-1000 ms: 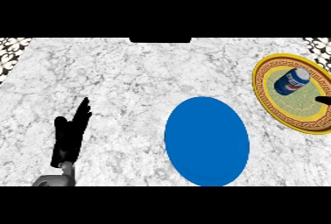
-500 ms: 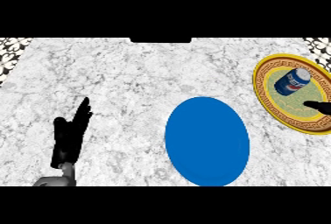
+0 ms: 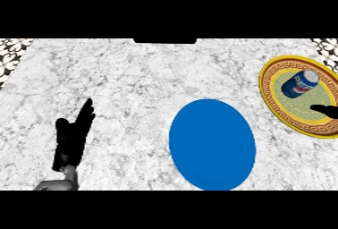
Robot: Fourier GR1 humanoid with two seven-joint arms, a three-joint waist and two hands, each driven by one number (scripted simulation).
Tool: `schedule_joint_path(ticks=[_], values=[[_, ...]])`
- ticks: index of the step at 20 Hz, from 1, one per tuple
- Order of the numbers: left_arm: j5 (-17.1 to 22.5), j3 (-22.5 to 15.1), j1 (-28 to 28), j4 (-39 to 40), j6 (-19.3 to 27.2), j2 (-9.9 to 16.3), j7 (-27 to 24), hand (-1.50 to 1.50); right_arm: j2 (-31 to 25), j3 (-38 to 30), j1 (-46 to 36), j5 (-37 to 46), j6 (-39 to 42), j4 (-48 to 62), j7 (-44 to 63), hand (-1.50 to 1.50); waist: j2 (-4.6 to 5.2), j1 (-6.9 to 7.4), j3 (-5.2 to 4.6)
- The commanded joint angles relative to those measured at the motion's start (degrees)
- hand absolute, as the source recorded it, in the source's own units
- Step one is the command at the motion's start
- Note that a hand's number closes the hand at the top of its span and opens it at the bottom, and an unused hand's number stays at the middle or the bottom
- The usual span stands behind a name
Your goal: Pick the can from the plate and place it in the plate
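The can (image 3: 300, 83) stands upright on the gold plate (image 3: 272, 94) at the right of the bench (image 3: 132, 76), well apart from the blue plate (image 3: 213, 144) in the middle. Only a tip of the right hand (image 3: 325, 109) shows at the right edge, over the gold rim near the can — whether its fingers are apart or together I cannot tell. The left hand (image 3: 71, 138) rests at the lower left, fingers straight. A standing can may tip over when touched from one side — toward the rim. The right forearm is cut off.
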Motion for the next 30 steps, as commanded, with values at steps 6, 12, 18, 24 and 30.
schedule_joint_path(ticks=[6, 12, 18, 24, 30], values=[[0.40, 1.95, -2.14, 3.65, -0.45, 0.31, -1.71, 0.00, -2.75, 1.08, 1.10, -0.36, -2.03, 2.66, -0.22, -1.50, 0.21, 0.24, 0.04], [-2.41, -0.05, -0.85, 2.86, 1.93, -1.57, -2.90, 0.00, -5.41, 0.72, 4.31, -1.41, -1.90, 3.40, -1.90, -1.50, 0.28, 0.34, 0.09], [-0.06, 1.27, -0.73, 1.74, -0.89, -0.03, -1.24, 0.00, -5.40, -0.03, 5.56, -3.19, -3.05, 3.62, -2.93, -1.50, 0.13, 0.18, 0.08], [-0.07, 1.11, -1.80, 0.10, -0.17, -0.72, 0.91, 0.00, -7.49, -1.63, 8.11, -4.97, -0.78, 4.52, -6.18, -1.50, 0.21, 0.33, 0.16], [-0.72, 0.56, 0.17, 0.14, -0.59, -0.56, -1.40, 0.00, -7.41, -3.17, 7.98, -6.43, -7.69, 5.27, -3.23, -1.50, 0.26, 0.62, 0.18]])
